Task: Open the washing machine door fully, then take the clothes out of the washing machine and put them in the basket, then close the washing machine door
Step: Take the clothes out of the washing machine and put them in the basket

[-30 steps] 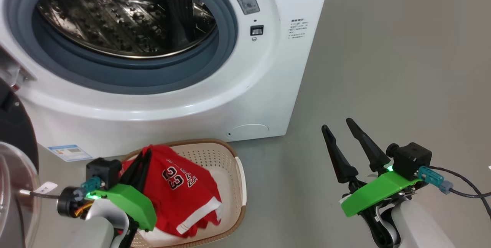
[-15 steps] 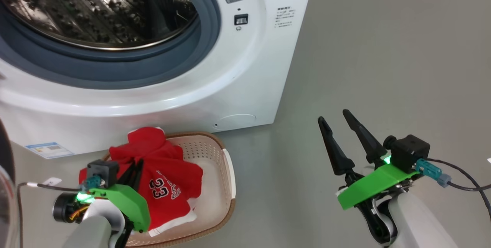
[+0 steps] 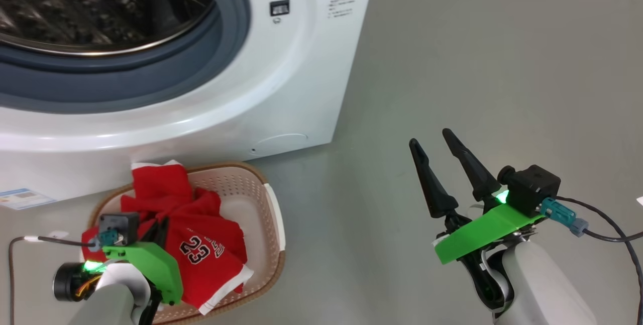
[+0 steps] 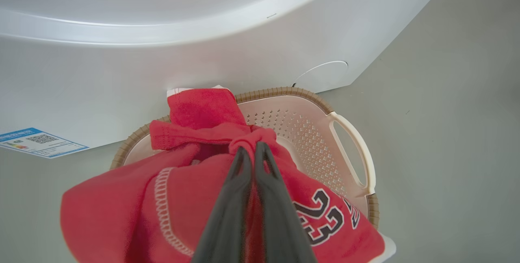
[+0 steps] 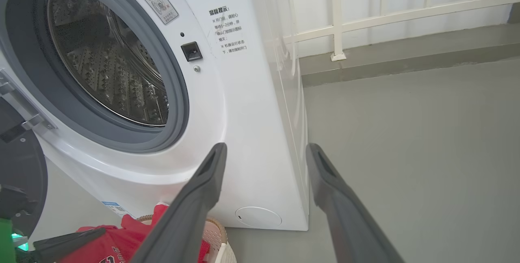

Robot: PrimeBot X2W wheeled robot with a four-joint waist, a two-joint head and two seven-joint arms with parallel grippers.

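The red clothes (image 3: 201, 249) with the number 23 hang over the basket (image 3: 274, 214), bunched in my left gripper (image 3: 162, 225), which is shut on them. In the left wrist view the left gripper (image 4: 252, 148) pinches a fold of the clothes (image 4: 122, 202) above the basket (image 4: 313, 133); one red corner drapes over the basket's far rim against the washing machine (image 4: 162, 51). The washing machine (image 3: 281, 89) stands open, its steel drum (image 5: 109, 64) bare. The washing machine door (image 5: 22, 173) shows as a black rim swung out at the left. My right gripper (image 3: 429, 137) is open over the floor.
The basket sits on the grey floor right against the washer's front. A blue label (image 4: 36, 141) is stuck low on the washer. Open grey floor (image 3: 477, 64) lies to the right. A white railing (image 5: 337, 23) and wall stand behind the washer.
The head camera has turned, shifting the whole picture left and up. My left gripper has sunk lower with the clothes, which now spread into the basket. The right gripper has stayed open and still.
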